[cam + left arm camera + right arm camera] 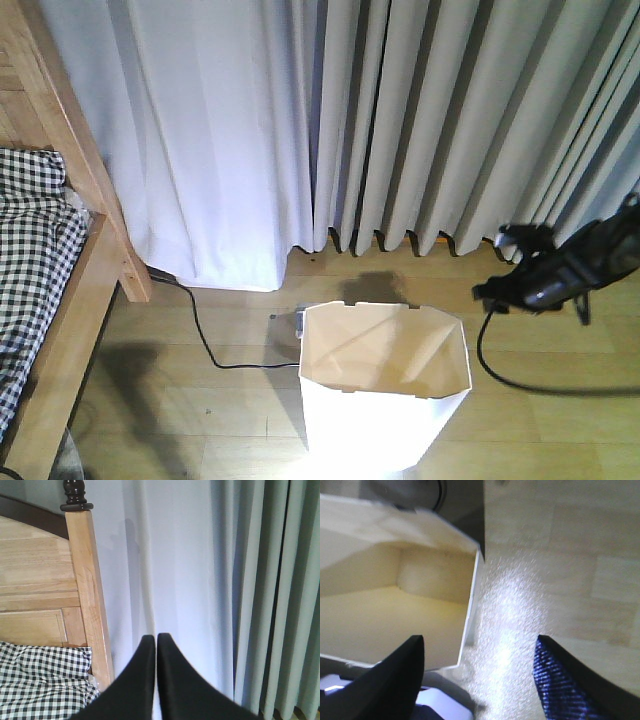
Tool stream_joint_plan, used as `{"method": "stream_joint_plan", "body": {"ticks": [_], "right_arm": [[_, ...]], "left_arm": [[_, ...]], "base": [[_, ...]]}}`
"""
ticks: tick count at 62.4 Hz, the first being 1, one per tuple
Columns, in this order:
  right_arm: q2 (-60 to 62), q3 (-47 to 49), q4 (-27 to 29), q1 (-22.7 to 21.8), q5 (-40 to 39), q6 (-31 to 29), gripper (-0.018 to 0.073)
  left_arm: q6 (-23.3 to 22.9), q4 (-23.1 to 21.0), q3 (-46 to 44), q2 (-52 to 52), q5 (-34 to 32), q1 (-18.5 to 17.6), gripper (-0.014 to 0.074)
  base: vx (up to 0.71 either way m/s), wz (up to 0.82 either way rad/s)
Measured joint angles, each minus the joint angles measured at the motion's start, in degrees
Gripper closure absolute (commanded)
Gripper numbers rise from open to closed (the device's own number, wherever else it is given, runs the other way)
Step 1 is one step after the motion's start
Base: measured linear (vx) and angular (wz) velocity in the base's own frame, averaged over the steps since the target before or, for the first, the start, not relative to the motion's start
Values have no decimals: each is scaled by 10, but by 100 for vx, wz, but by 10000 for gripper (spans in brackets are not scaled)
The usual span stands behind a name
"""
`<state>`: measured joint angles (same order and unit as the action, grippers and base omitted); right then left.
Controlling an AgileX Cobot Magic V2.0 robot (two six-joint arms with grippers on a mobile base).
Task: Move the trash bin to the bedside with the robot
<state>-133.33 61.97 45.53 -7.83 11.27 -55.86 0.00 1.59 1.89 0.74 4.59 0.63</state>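
1. One bin [385, 385], white and open-topped, stands upright on the wood floor [540, 420] at the near centre of the front view, with nothing visible inside it.
2. Right gripper [480, 680]: its fingers [395, 680] are spread wide in the wrist view, with the bin's rim edge just beyond them, lying between the two but nearer the left one. They hold nothing. In the front view the right arm [560, 270] hangs right of the bin, apart from it.
3. Left gripper [156, 642]: its fingers [135, 680] are pressed together tip to tip and empty, pointing at the curtain beside the bedpost [87, 590].
4. Step in hand, as I judge it: lining the right fingers up on the bin's right wall before a grasp. The bin is not yet held.
5. The next move calls for closing on the thin rim squarely. The wall looks flimsy, so a skewed pinch could buckle it or tip the bin.
6. The bed [40, 270], with checked bedding and a wooden frame, sits at the left, well apart from the bin, so the bin must travel left.
7. A black cable [200, 335] trails over the floor between bin and bed, and could snag a dragged bin.
8. Grey curtains [450, 120] hang along the far side.
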Motion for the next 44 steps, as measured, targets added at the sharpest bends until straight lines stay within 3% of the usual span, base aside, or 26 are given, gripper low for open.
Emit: {"method": "stream_joint_plan", "body": {"ticks": [22, 44], "right_arm": [[328, -152, 0, 0, -2, 0, 103], [622, -204, -2, 0, 58, 0, 103]], "left_arm": [[0, 0, 0, 0, 0, 0, 603], [0, 0, 0, 0, 0, 0, 603]], "base": [[0, 0], [0, 0]]}}
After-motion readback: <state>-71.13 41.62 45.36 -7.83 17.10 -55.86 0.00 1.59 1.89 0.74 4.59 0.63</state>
